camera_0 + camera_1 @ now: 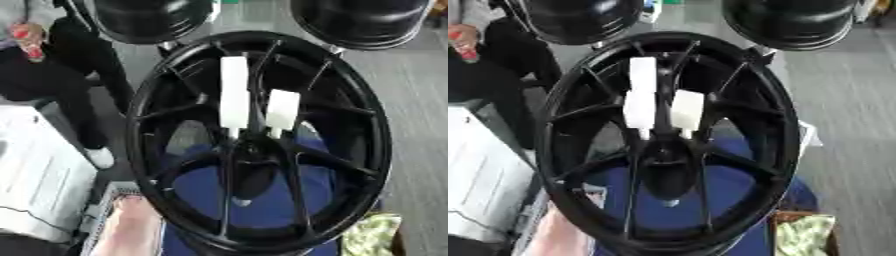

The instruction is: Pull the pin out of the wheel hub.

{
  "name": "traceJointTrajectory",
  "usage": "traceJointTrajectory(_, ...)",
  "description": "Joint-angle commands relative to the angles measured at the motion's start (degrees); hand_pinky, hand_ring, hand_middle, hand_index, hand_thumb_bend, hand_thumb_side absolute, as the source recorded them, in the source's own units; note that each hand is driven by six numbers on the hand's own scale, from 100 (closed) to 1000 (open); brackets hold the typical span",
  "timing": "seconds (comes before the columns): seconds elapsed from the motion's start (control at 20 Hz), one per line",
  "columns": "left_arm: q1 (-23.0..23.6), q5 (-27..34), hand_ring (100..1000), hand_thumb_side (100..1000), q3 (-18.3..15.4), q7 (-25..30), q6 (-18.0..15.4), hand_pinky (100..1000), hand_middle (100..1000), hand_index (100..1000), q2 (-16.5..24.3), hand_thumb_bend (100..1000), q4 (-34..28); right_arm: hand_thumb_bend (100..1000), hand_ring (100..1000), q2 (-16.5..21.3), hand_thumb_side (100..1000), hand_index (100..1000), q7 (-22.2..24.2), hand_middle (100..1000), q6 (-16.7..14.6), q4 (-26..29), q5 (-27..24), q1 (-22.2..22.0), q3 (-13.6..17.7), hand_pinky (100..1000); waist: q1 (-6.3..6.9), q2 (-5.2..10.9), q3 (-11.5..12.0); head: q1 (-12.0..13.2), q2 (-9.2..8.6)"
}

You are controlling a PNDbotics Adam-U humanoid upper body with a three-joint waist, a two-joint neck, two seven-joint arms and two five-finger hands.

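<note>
Pins, two white oblong pieces, stand side by side at the middle of the black wheel [367,150], which fills the left eye view with its spoked face towards the camera. The taller pin [234,92] is on the left and the shorter pin [283,111] just beside it on the right. Each narrows at its lower end to a thin pale stem that meets the hub [251,150] where the spokes come together. A blue surface [262,200] shows through the spokes in the lower half. A pink cloth lies at the rim's lower left edge; whether it touches the rim cannot be told. Two round black shapes [153,17] sit above the wheel at the top edge.

In the right eye view the wheel sits a little more to the left, the two pins again upright and close together over the hub. A yellow-green cloth [802,235] lies near the lower right corner, beside the rim. Neither robot hand shows in either view, so the pose and the state of their fingers cannot be told.
</note>
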State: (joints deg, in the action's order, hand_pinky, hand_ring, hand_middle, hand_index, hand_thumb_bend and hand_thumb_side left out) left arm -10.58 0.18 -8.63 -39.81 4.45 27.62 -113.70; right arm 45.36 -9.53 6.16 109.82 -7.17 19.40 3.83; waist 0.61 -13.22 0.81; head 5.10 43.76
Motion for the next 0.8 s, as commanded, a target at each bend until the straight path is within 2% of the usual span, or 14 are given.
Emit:
traceJointTrajectory(0.05, -0.3, -0.3, 956, 719, -0.7, -0.2, 0.0, 658, 714, 768, 1.2, 532, -0.9, 100, 707, 2.3, 516, 859, -0.1, 791, 0.0, 1.1, 0.1, 0.9, 0.6, 846, -0.13, 1.15, -0.1, 0.1, -0.27)
traceJointTrajectory(0.8, -0.3, -0.3, 957, 718, -0.6, -0.3, 0.0, 658, 713, 768, 1.2, 534, -0.9, 100, 709, 2.9, 512, 861, -0.1, 793, 0.4, 1.2, 0.3, 1.1, 0.5, 846, -0.14, 1.03, -0.1, -0.3, -0.75)
